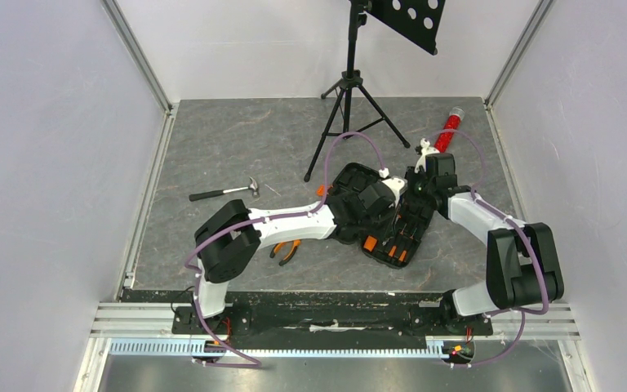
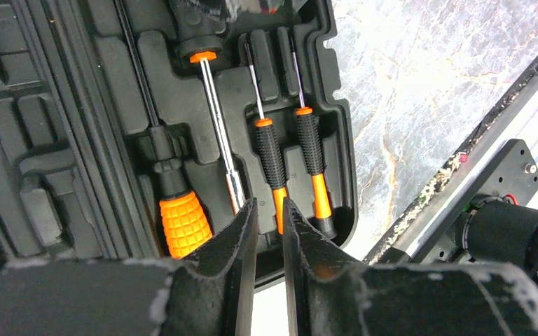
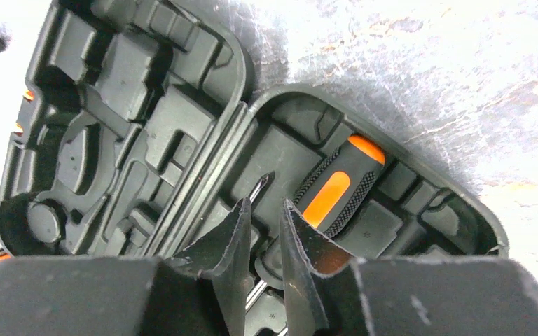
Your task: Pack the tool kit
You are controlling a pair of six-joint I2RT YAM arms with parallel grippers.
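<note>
Left fingers (image 2: 232,241) and right fingers (image 3: 230,245) hover slightly apart, empty, over the open tool kit (image 1: 398,237) at mid-frame (probably light, stiff, slick plastic), best taken by its rim.

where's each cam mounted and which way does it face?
Top external: above and behind the bases, facing down at the table; left arm and right arm show.
Left wrist: on the left arm, facing past the left gripper at screwdrivers in the tool kit.
Right wrist: on the right arm, facing past the right gripper at the tool kit's hinge.
Shared: the open tool kit.
</note>
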